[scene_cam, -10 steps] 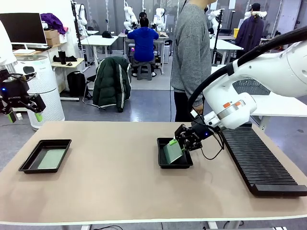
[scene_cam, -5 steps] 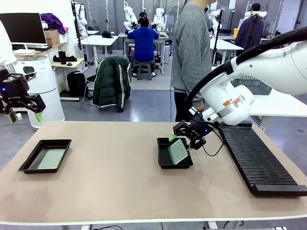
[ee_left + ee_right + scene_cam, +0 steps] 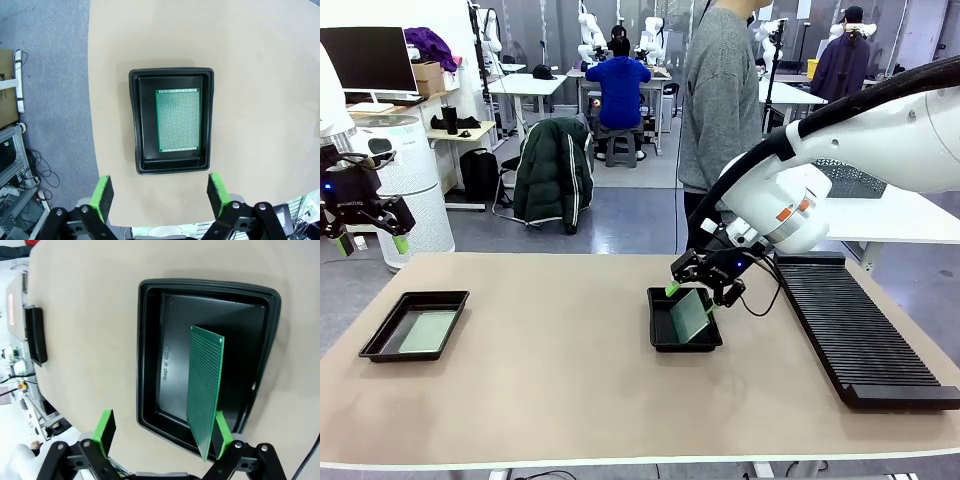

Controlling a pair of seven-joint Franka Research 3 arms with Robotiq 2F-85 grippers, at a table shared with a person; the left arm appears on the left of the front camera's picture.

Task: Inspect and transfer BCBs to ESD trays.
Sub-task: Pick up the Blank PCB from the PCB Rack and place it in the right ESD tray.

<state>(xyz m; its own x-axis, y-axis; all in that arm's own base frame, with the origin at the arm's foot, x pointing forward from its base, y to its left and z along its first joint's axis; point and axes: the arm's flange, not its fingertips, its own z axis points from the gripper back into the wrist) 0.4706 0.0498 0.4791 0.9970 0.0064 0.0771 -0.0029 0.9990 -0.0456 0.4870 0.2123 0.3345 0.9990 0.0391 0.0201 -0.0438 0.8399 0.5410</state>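
Both grippers stand with their jaws spread wide and hold nothing. Taking the long black slotted rack (image 3: 855,335) at the table's right end as the landmark, the right gripper (image 3: 698,291) hangs just to the left of the rack's far end, above the far rim of the nearer ESD tray (image 3: 662,340). That tray sits on the tan table (image 3: 550,390) just left of the rack, apart from it.

A green BCB (image 3: 691,314) rests inside this tray, tilted, one edge down on the floor and the upper edge up near the gripper. In the right wrist view the same board (image 3: 205,400) stands steeply on edge in the tray (image 3: 150,355); its lower corner lies right beside the inner face of one green pad (image 3: 222,434), while the other pad (image 3: 105,431) stands well clear of it over bare table. Whether the board touches that near pad cannot be told.

Far from the rack, beyond the table's left end, the left gripper (image 3: 368,243) hovers high. Below it, the second ESD tray (image 3: 382,335) lies near the left edge of the table. Seen from the left wrist, the left gripper (image 3: 161,195) looks straight down on that tray (image 3: 134,125), where another BCB (image 3: 178,120) lies flat on the floor, well ahead of the fingertips.
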